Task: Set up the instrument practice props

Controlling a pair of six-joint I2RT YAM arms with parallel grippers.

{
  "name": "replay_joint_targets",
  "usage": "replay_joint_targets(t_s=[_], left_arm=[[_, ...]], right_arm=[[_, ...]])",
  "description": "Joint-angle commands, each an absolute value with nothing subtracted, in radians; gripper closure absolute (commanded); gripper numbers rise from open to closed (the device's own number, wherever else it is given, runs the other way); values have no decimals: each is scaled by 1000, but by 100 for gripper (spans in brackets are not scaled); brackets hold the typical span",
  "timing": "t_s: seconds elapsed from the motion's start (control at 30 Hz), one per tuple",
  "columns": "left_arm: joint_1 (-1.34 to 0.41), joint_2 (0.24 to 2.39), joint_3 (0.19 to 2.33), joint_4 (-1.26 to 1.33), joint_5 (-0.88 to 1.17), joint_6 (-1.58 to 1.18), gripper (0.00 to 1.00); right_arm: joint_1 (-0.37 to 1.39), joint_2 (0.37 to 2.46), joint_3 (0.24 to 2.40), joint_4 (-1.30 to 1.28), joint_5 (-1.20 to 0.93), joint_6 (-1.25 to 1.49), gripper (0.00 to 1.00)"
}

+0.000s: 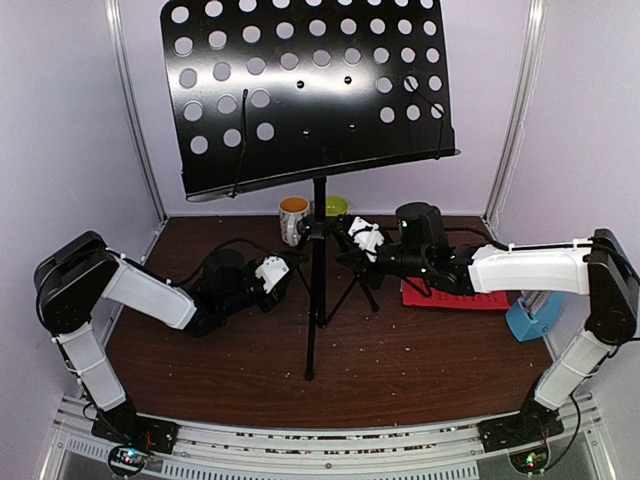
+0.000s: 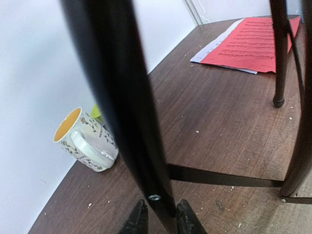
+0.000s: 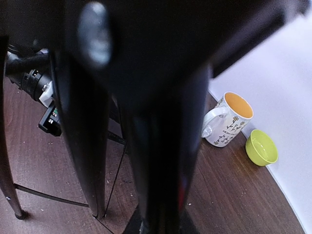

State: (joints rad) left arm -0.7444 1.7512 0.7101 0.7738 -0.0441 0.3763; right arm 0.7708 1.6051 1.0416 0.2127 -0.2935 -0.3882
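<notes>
Central music stand [image 1: 325, 145], mug [image 1: 293, 220] behind it, sheet-music pages [image 1: 440, 297] right, metronome [image 1: 528, 318] farther right

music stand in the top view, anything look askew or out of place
On the music stand, the desk looks tilted, left end lower than right, and holds no pages; the red sheet music lies flat on the table beneath the right arm instead. Crumbs speckle the table.

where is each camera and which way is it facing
Top external: above, behind the bases, looking down at table and music stand; both arms show.
Left wrist: low, facing mug and red pages past a stand leg; own fingers show.
Right wrist: tight against the stand, facing mug, green bowl; fingers barely show.
All share the mug.
</notes>
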Motion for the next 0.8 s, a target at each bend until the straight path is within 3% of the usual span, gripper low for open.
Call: replay_joint_targets(t_s=[0.0, 0.1, 0.23, 0.33, 0.7, 0.77], left_arm=[[-733, 1746, 703, 851, 41, 385, 79], [-733, 1746, 713, 849, 44, 373, 78], [-733, 1754, 713, 903, 28, 322, 67], [-733, 1763, 731, 903, 34, 300, 66], [-732, 1702, 742, 833, -39, 344, 99], [-727, 1695, 761, 796, -54, 374, 100]], right_arm=[[754, 1609, 1054, 220, -305, -411, 96], [751, 1608, 1036, 249, -337, -415, 100], [751, 1620, 1036, 270, -384, -404, 100], [751, 1621, 1038, 274, -400, -397, 100], [711, 1578, 1043, 249, -407, -396, 100], [698, 1575, 1052, 230, -408, -400, 100]])
